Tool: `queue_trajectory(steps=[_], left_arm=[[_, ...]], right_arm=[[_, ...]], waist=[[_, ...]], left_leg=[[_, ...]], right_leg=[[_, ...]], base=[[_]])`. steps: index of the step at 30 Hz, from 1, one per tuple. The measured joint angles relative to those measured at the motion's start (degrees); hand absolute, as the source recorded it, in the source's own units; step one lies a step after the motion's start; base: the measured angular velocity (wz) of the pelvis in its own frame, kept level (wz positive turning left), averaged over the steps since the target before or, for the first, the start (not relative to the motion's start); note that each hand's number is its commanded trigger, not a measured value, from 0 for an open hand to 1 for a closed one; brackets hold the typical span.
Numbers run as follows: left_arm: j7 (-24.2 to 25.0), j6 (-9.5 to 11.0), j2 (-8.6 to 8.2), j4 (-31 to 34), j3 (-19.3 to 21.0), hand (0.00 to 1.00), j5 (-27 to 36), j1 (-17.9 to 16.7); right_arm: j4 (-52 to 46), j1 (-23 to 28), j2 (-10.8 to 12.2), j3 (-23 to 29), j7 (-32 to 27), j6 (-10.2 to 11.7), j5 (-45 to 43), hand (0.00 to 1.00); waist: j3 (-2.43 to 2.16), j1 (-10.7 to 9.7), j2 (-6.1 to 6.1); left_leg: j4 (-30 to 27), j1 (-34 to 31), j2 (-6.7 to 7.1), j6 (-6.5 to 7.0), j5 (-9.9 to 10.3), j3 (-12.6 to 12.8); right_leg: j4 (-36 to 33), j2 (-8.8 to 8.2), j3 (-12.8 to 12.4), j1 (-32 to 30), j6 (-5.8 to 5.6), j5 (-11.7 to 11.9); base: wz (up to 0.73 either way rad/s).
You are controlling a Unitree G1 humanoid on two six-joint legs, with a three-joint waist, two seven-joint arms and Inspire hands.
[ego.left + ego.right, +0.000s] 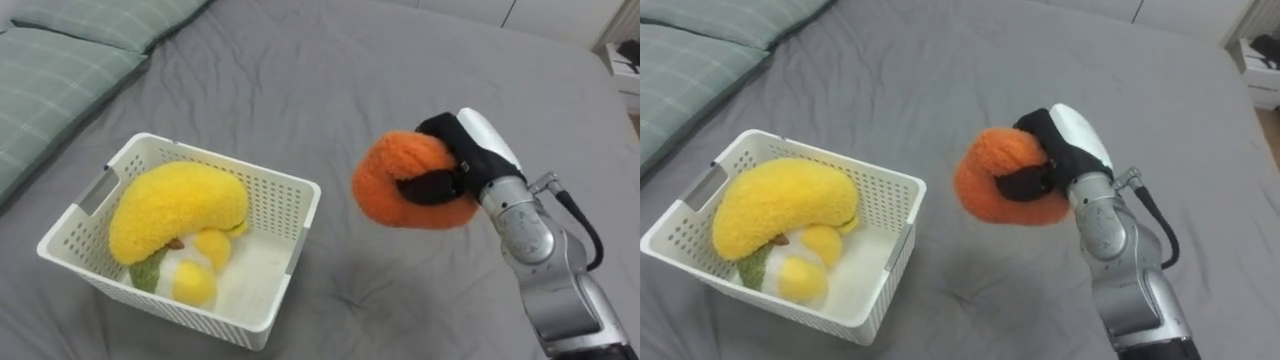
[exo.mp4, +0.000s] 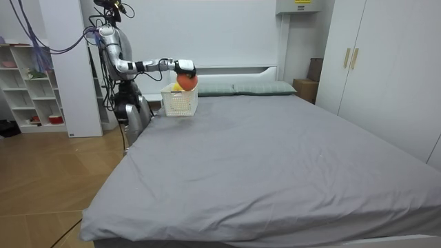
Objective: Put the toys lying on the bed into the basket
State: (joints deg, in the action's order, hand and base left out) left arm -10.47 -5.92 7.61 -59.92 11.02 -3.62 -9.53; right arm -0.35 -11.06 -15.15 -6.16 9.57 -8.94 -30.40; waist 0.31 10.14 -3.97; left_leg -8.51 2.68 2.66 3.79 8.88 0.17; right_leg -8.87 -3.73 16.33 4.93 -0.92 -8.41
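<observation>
A wide bed spreads under a smooth grey sheet, faintly creased, with pale green quilted pillows at its head. The robot stands at the bedside by the pillows, one arm stretched out over the mattress.

A white plastic basket sits on the sheet. It is rectangular and stiff, with walls pierced by small holes and a slot handle at one end. Inside lies a large yellow plush toy, curved like a banana and deeply fuzzy, resting over a smaller plush of white, yellow and green.

To the basket's right, lifted clear of the sheet, is an orange plush toy, round and shaggy. The right hand, covered in black, has its fingers curled round the toy and sunk into the pile.

The toy looks light, soft and squashy, neither slippery nor fragile. It should take a firm squeeze, and a hold round its thick middle seems the safest.
</observation>
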Motion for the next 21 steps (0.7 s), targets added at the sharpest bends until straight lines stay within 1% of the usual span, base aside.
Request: queue_trajectory(steps=[1,3,5,7,9,10,11,12,14,15,16,17,18,19,20,21], left_arm=[[0.0,0.0,-0.04,0.0,0.0,0.00,-0.8,0.0],[0.0,-0.1,-0.03,0.1,0.0,0.00,-1.2,0.0],[0.0,-0.2,0.19,0.1,0.0,0.00,-1.8,0.0],[0.0,-0.5,0.42,-0.1,0.0,0.00,-1.8,-0.1],[0.0,-1.1,0.63,-0.5,0.0,0.00,-2.6,-0.1],[0.0,-1.4,0.76,-0.5,0.0,0.00,-3.7,-0.1],[0.0,-1.8,0.77,-0.7,0.0,0.00,-4.4,-0.2],[0.0,-2.1,0.74,-0.8,0.0,0.00,-4.9,-0.3],[0.0,-3.2,0.72,-0.8,-0.1,0.00,-6.1,-0.3],[0.0,-3.4,0.73,-0.8,-0.1,0.00,-6.2,-0.3],[0.0,-3.7,0.75,-0.8,-0.1,0.00,-6.1,-0.3],[-0.2,-4.0,0.75,-0.8,-0.1,0.00,-6.1,-0.4],[-0.2,-4.2,0.75,-0.8,-0.1,0.00,-6.1,-0.3],[-0.2,-4.4,0.72,-0.5,-0.1,0.00,-6.1,-0.3],[-0.3,-4.6,0.70,-0.3,-0.1,0.00,-6.1,-0.2],[-0.3,-4.7,0.69,-0.2,-0.1,0.00,-6.1,-0.2]], right_arm=[[-0.1,-0.9,0.0,0.0,0.0,0.0,0.2,1.00],[-0.1,-2.4,0.0,-0.3,0.0,-0.9,0.5,1.00],[-0.1,-4.4,0.0,-0.9,0.7,-1.7,1.6,1.00],[-0.6,-5.6,0.1,-1.8,1.7,-2.3,1.5,1.00],[-1.0,-6.3,0.1,-2.6,2.2,-2.9,0.4,1.00],[-2.1,-6.3,0.1,-3.6,2.7,-3.8,-1.0,1.00],[-2.9,-6.3,0.2,-4.5,3.6,-3.9,-1.6,1.00],[-3.2,-6.3,0.3,-4.8,3.9,-4.0,-1.6,1.00],[-3.4,-6.7,0.9,-6.3,4.2,-5.0,-1.6,1.00],[-3.4,-6.8,1.1,-6.5,4.2,-5.0,-1.6,1.00],[-3.3,-7.5,1.6,-7.3,4.2,-5.5,-1.6,0.91],[-3.0,-8.5,1.8,-8.5,4.2,-5.8,-1.2,0.74],[-2.9,-8.8,1.8,-8.9,4.2,-5.9,-1.0,0.62],[-2.7,-9.1,1.8,-9.6,4.2,-5.9,-0.6,0.48],[-2.4,-9.6,1.8,-10.2,4.2,-6.0,-0.1,0.06],[-2.3,-9.8,1.8,-10.5,4.2,-6.1,0.1,0.01]], waist=[[0.03,0.1,-0.04],[0.07,0.8,-0.16],[0.35,1.6,-0.64],[0.48,2.3,-1.09],[0.33,3.3,-1.68],[0.27,4.2,-2.04],[0.20,4.8,-2.27],[0.21,5.5,-2.32],[0.20,7.3,-2.33],[0.21,7.6,-2.34],[0.21,7.9,-2.34],[0.25,8.7,-2.31],[0.26,9.0,-2.32],[0.29,9.6,-2.28],[0.35,9.8,-2.37],[0.39,10.1,-2.44]], left_leg=[[0.0,0.0,0.01,0.02,0.0,0.0],[0.0,0.1,0.02,0.02,0.0,-0.1],[0.1,0.0,0.02,-0.05,0.1,-0.5],[-0.1,-0.2,0.00,-0.13,0.1,-0.9],[-0.2,-0.7,0.05,-0.15,0.2,-1.4],[-0.4,-0.8,0.07,-0.15,0.2,-1.7],[-0.6,-1.1,0.10,-0.15,0.2,-1.9],[-0.6,-1.1,0.10,-0.14,0.2,-2.0],[-0.8,-1.3,0.22,-0.06,0.3,-2.5],[-1.0,-1.6,0.30,-0.03,0.3,-2.9],[-1.4,-2.1,0.50,-0.02,0.3,-3.8],[-1.6,-2.1,0.65,-0.02,0.3,-4.0],[-1.6,-2.1,0.69,-0.01,0.3,-4.1],[-1.9,-2.3,0.80,-0.01,0.3,-4.6],[-2.1,-2.6,0.97,0.00,0.3,-5.3],[-2.1,-2.9,1.01,-0.01,0.3,-5.5]], right_leg=[[0.0,-0.01,0.1,0.0,-0.01,0.0],[0.0,0.11,-0.1,0.0,-0.01,0.0],[0.0,0.27,-0.3,0.1,-0.01,0.0],[0.0,0.34,0.0,0.1,-0.01,0.0],[0.1,0.29,0.9,0.0,-0.02,0.0],[0.2,0.29,1.2,-0.1,-0.02,0.0],[0.2,0.26,1.5,-0.1,-0.02,0.0],[0.2,0.23,1.8,-0.1,-0.02,0.0],[0.2,0.04,3.0,0.0,-0.04,0.0],[0.2,-0.01,3.4,0.0,-0.05,0.0],[0.2,-0.14,4.2,0.0,-0.08,0.0],[0.2,-0.22,4.3,-0.1,-0.19,-0.1],[0.3,-0.25,4.4,0.0,-0.25,-0.1],[0.3,-0.31,4.8,0.1,-0.28,-0.2],[0.2,-0.39,5.2,0.1,-0.32,-0.2],[0.2,-0.41,5.4,0.1,-0.37,-0.2]], base=[[0.00],[0.00],[0.04],[0.09],[0.15],[0.15],[0.13],[0.09],[0.12],[0.29],[0.25],[0.20],[0.13],[0.22],[0.25],[0.25]])
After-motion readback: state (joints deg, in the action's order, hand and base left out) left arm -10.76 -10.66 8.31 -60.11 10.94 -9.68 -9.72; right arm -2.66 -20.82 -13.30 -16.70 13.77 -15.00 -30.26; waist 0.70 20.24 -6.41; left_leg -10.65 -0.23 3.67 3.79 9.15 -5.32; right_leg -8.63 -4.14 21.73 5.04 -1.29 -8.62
